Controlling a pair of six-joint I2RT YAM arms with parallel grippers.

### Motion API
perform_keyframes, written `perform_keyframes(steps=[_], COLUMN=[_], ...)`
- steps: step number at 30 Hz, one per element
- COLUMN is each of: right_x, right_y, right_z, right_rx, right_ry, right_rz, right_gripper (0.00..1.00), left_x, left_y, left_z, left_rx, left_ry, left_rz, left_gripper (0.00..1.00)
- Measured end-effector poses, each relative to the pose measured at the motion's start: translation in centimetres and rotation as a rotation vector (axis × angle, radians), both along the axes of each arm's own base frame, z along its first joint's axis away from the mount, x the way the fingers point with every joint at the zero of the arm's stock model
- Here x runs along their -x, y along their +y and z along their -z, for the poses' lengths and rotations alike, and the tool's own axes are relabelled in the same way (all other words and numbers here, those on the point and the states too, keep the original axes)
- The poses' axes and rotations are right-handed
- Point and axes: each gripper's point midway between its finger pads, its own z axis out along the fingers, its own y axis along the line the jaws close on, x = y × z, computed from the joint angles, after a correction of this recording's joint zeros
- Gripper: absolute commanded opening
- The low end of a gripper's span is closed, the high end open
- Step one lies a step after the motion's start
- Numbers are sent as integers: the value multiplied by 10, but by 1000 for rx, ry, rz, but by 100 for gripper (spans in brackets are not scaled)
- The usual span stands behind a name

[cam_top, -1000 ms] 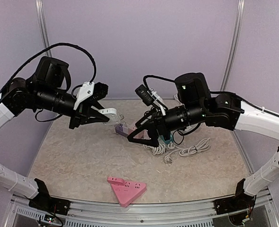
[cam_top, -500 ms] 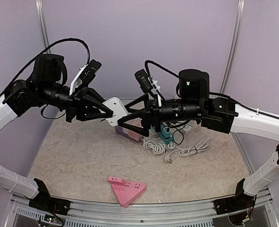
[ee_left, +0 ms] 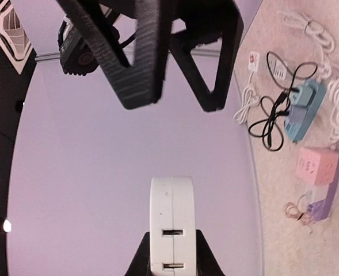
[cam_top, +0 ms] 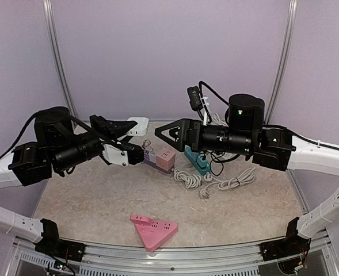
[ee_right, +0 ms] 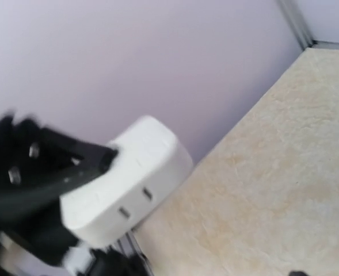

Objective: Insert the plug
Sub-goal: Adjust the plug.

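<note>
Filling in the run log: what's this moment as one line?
left gripper: shut on adapter, held in air | right gripper: open, empty, facing adapter | pink strip: untouched

Top looks down; wrist views share adapter (ee_left: 172, 224).

Left arm (cam_top: 48, 155), right arm (cam_top: 307, 152): white links, black joints. Right tool (cam_top: 159, 131) black, triangular-framed. Black cable (cam_top: 208, 86) looped at wrist.

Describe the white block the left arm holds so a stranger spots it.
Find the left arm over the table. Its claw is shut on a rounded white block, held in the air. The pink strip and teal strip lie on the table; only this is lifted.
</note>
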Motion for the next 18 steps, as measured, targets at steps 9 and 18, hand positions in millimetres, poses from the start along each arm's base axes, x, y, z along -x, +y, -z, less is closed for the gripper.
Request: perform_keyframes(steps=[9, 18], right_x=[-10, -9], right_y=[7, 39], right_z=[-29, -24], right_rx=[-213, -244], right_ry=[131, 189], right_rz=[28, -91], right_gripper=[85, 65], left_x=[-16, -11], left_y=[7, 6], left_z=[-1, -19], left_rx=[-135, -96], left_ry=[-419, -514], left_rz=[-85, -81], left_gripper=[0, 0])
